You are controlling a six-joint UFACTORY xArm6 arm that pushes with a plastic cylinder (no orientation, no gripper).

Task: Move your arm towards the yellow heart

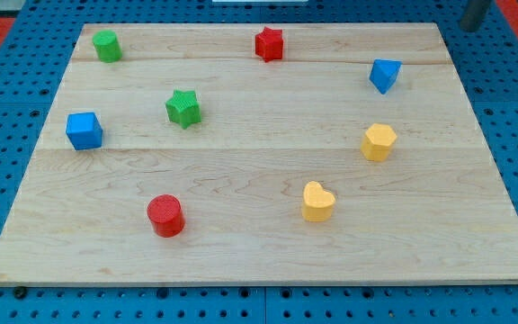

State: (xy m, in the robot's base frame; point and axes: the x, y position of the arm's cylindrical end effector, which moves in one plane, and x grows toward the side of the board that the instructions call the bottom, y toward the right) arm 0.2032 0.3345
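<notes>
Only the rod [475, 13] shows at the view's top right; my tip is in view, well apart from the yellow heart [317, 202] on the tabletop [259, 261].

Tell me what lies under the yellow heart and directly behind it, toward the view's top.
The yellow heart rests on the bare wooden board; the patch beneath it is covered. Behind it comes open wood, with the yellow hexagon up and right. My tip shows at the top right.

I see a pale wooden board [259, 261] with visible grain and a smooth matt finish, lying on a blue perforated base [7, 54]. The yellow heart [317, 202] looks like matt, finely ribbed plastic.
</notes>
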